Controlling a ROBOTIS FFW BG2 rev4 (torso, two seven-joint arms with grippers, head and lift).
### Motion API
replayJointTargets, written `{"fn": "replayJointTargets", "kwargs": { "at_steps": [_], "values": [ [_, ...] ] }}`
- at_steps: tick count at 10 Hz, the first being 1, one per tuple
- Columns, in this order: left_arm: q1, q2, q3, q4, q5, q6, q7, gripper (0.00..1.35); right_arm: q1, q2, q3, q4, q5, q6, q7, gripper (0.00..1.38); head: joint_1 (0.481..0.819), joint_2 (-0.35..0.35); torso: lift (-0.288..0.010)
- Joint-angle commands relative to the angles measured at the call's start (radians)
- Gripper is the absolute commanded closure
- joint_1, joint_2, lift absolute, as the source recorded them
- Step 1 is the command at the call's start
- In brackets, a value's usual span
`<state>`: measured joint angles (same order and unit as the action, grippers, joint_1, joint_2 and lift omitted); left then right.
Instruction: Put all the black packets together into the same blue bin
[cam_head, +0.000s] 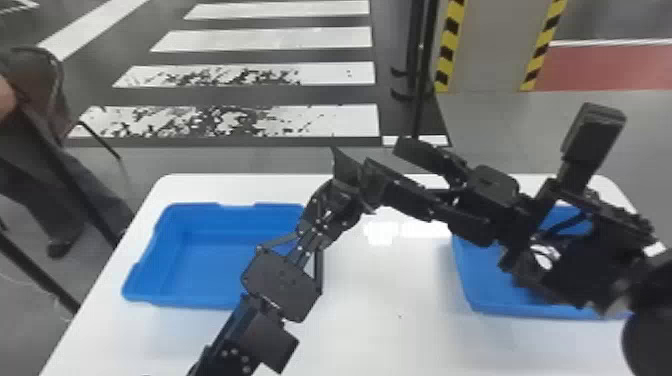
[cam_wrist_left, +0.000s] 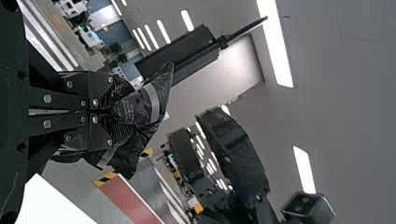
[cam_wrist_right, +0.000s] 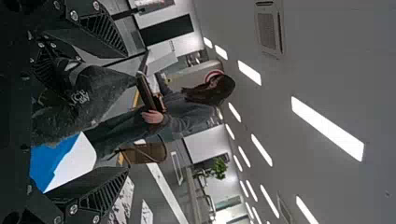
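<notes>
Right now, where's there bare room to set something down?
Bare white tabletop shows between the left blue bin and right blue bin, and nearer than the left bin. It's crowded above the far middle, where the left hand holds a black packet close to the right hand.

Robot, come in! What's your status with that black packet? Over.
Left gripper shut on black packet, above table. Right gripper open, close by. In the way: left arm hides part of one blue bin. Over.
</notes>
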<state>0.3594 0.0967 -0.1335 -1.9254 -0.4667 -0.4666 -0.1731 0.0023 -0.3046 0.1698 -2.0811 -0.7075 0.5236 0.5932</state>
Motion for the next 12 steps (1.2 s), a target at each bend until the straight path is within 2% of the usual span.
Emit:
{"fn": "replayJointTargets", "kwargs": {
  "at_steps": [1, 3, 4, 5, 6, 9, 12],
  "values": [
    [-0.001, 0.006, -0.018, 0.0, 0.014, -0.022, 0.003, 1.21, -0.037, -0.007, 0.04, 0.026, 0.004, 0.048, 0.013, 0.17, 0.678, 0.071, -0.11],
    [-0.001, 0.009, -0.03, 0.0, 0.024, -0.044, 0.009, 1.21, -0.056, -0.008, 0.052, 0.053, 0.035, 0.043, 0.022, 0.27, 0.687, 0.082, -0.11],
    [-0.001, 0.009, -0.03, 0.0, 0.024, -0.041, 0.009, 1.21, -0.066, -0.01, 0.052, 0.05, 0.061, 0.033, 0.028, 0.5, 0.69, 0.083, -0.11],
    [-0.001, 0.009, -0.03, 0.0, 0.024, -0.034, 0.009, 1.21, -0.071, -0.01, 0.056, 0.043, 0.067, 0.021, 0.031, 0.97, 0.689, 0.078, -0.11],
    [-0.001, 0.011, -0.03, 0.0, 0.026, -0.022, 0.009, 1.21, -0.071, -0.01, 0.06, 0.033, 0.067, 0.014, 0.03, 1.1, 0.686, 0.076, -0.11],
    [-0.001, 0.009, -0.024, 0.0, 0.032, -0.022, 0.009, 1.21, -0.069, -0.01, 0.07, 0.003, 0.103, 0.07, 0.028, 1.19, 0.683, 0.088, -0.11],
    [0.001, 0.008, -0.018, 0.0, 0.034, -0.029, 0.01, 1.21, -0.069, -0.01, 0.07, -0.001, 0.105, 0.083, 0.027, 1.19, 0.689, 0.098, -0.11]
  ]
}}
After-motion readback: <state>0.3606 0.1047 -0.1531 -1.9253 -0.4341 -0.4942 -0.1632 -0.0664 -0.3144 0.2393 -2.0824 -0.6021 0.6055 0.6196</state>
